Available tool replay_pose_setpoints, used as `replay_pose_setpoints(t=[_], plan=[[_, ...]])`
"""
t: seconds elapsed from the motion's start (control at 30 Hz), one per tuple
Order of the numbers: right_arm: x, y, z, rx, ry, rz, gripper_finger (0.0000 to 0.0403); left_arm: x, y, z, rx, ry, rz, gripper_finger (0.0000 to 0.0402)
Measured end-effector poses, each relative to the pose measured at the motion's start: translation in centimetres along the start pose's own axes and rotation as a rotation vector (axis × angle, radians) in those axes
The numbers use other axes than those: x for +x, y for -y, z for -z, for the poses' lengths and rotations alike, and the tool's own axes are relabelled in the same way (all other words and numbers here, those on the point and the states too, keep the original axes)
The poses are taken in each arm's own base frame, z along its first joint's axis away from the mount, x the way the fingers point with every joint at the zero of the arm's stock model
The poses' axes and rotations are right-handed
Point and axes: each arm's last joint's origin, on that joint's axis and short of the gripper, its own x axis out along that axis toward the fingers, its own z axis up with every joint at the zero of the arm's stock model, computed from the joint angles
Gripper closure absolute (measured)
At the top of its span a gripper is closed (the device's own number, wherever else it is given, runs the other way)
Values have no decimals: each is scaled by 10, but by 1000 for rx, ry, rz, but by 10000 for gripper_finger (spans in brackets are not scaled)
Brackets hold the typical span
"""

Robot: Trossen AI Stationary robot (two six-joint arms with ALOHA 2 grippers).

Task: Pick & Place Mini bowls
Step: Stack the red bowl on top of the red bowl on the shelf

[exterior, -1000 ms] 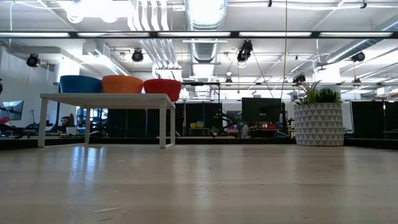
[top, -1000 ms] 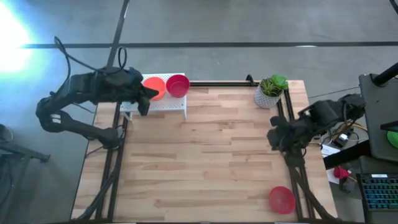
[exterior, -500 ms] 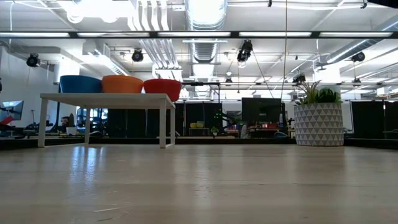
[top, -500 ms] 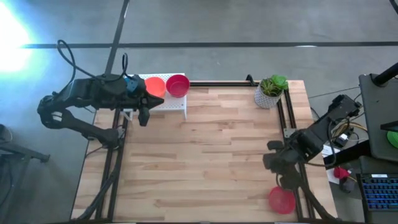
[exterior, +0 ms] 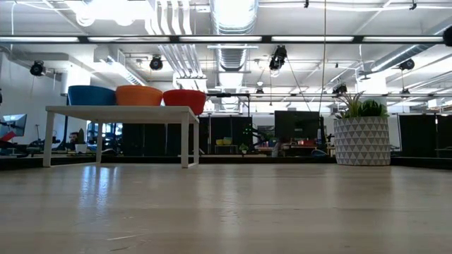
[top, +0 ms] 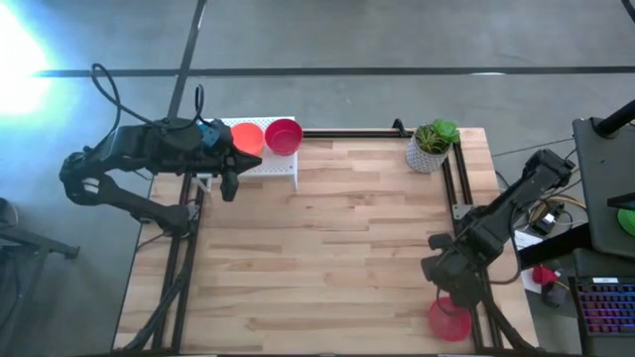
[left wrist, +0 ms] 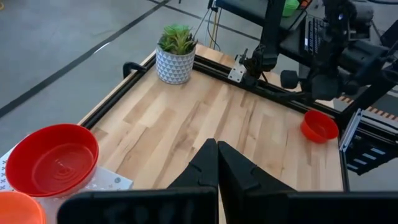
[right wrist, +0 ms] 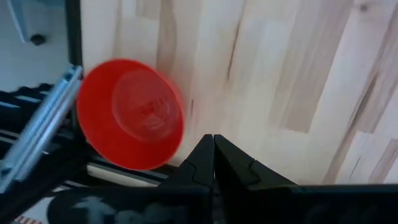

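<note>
One red bowl (top: 448,319) under right hand (top: 444,270), potted plant (top: 431,145) far corner

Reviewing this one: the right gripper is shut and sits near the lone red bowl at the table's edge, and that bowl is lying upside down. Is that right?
Not quite. The red bowl by the table's edge stands right way up, its open side facing up; the right wrist view looks into its hollow. The rest holds: the right gripper is shut and sits close beside that bowl without touching it, as the high view also shows.

Overhead, table-level and two wrist cameras share the table (top: 337,238).
</note>
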Motion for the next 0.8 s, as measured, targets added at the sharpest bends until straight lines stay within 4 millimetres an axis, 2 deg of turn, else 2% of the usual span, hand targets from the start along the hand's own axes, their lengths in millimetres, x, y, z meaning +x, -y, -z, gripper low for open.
replay_pose_setpoints(t=[0.17, 0.4, 0.6, 0.8], plan=[[10, 3, 4, -21, -29, 16, 383, 0, 0, 0, -10, 0, 0, 401], [20, -2, 4, -91, 5, -33, 327, 0, 0, 0, -42, -1, 8, 401], [49, -11, 4, -173, 71, -101, 291, 0, 0, 0, -46, -2, 7, 401], [72, -19, 3, -228, 32, -87, 282, 0, 0, 0, -47, -2, 7, 402]])
